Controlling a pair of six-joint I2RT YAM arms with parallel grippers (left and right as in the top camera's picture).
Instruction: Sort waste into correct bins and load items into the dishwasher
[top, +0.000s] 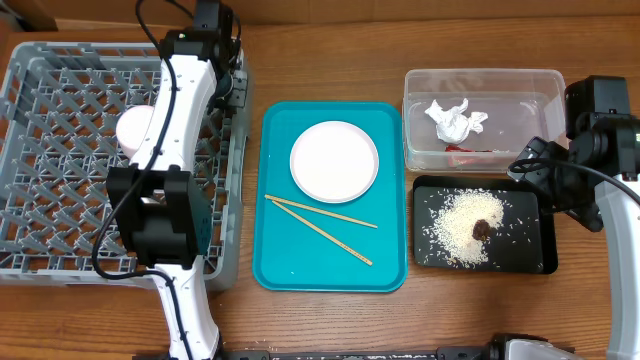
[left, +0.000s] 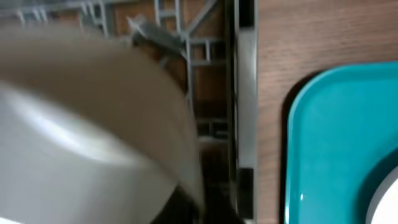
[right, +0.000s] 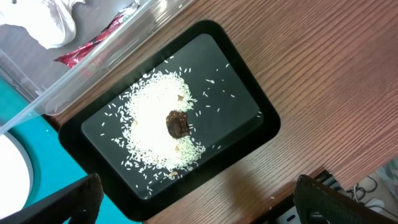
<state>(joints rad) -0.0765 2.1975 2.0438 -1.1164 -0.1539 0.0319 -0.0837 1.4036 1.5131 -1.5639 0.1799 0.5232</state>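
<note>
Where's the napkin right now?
In the overhead view, the napkin lies inside the clear tub on the table's right side, next to the wrapper; the black tray sits just below the tub in frame.

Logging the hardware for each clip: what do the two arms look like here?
Both alike: the left arm and right arm have smooth white links between boxy black joint housings, with thin black cables looping alongside. The right end effector's fingers are dark.

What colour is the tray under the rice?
Black tray; right wrist view shows it best.
</note>
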